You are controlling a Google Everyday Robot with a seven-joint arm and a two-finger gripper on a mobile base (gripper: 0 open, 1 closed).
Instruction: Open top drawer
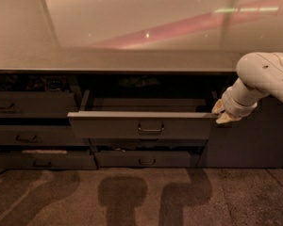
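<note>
The top drawer (141, 125) is a wide dark grey drawer pulled out from under the countertop, with a small loop handle (151, 127) at the middle of its flat front. Its pale inner floor and long side walls show behind the front. My gripper (221, 113), on a white arm coming in from the right, is at the drawer's right end, by the top corner of the front. It is well to the right of the handle.
A pale countertop (108, 60) runs across above the drawers. Narrower drawer fronts (33, 105) stack at the left, and low drawers (146, 159) sit beneath. A plain dark cabinet panel (254, 140) is at the right. Carpeted floor (141, 197) lies in front.
</note>
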